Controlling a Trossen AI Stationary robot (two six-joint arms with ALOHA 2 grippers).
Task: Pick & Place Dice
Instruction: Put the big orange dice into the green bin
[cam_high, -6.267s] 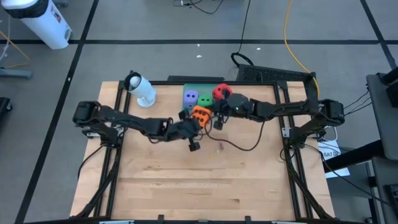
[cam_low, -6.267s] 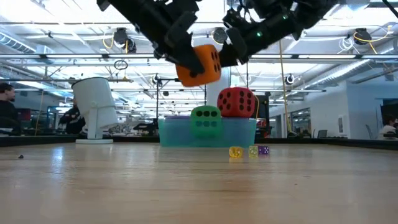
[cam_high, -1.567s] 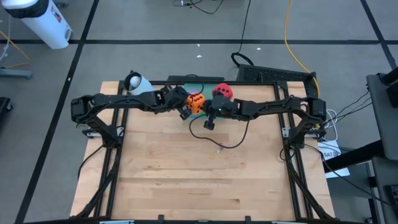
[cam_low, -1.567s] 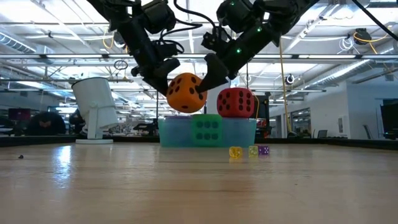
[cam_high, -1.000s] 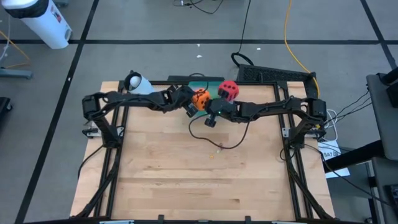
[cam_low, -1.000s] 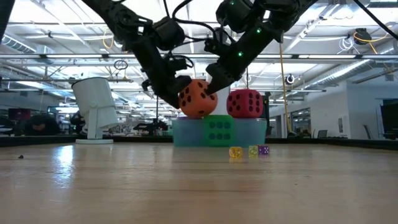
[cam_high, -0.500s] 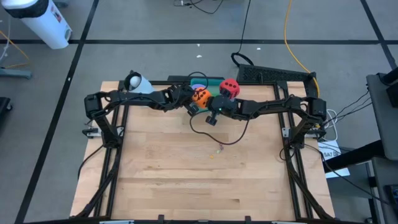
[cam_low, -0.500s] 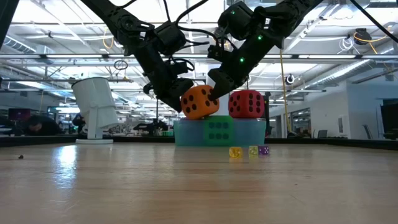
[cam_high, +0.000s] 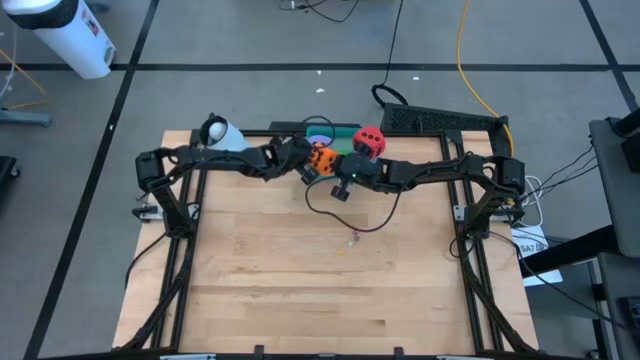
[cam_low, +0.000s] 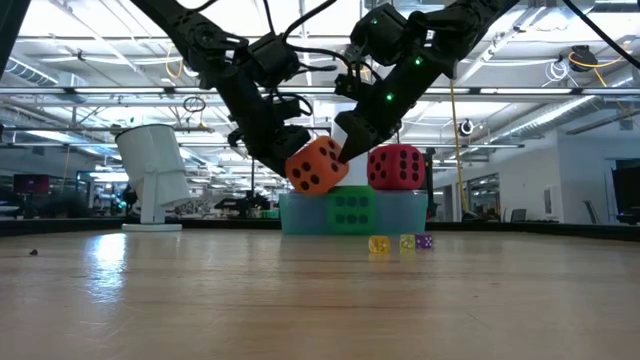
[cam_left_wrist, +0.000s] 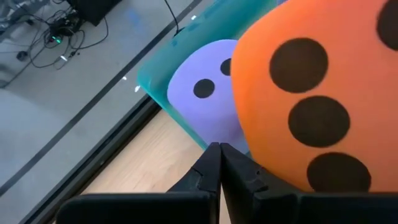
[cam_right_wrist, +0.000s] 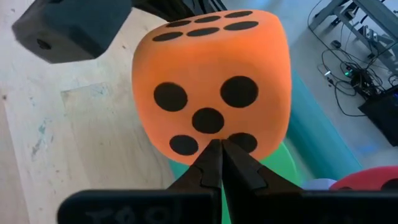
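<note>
left end effector is clenched tight, fingers pressed together with nothing between them, its tips against the left side of the orange die. right end effector is clenched too, tips meeting at the orange die's upper right corner in the low view. so the orange die sits squeezed between the two closed tips, tilted, up off the tabletop and just above the near edge of the teal tray.

right wrist view: the closed fingers touch the five-pip face of the orange die, six pips on the face above it, the left arm's dark housing close behind. left wrist view: the shut fingers sit right by the orange die, four pips showing, and beyond it a light purple die rests in the teal tray.

from above, both arms reach in from their sides and meet at the orange die near the tabletop's far edge. the red die stands just right of it on the tray; in the low view the red die is perched on top, the green die inside the tray below. three tiny dice lie on the tabletop in front. a white cylinder device stands at the far left corner.
</note>
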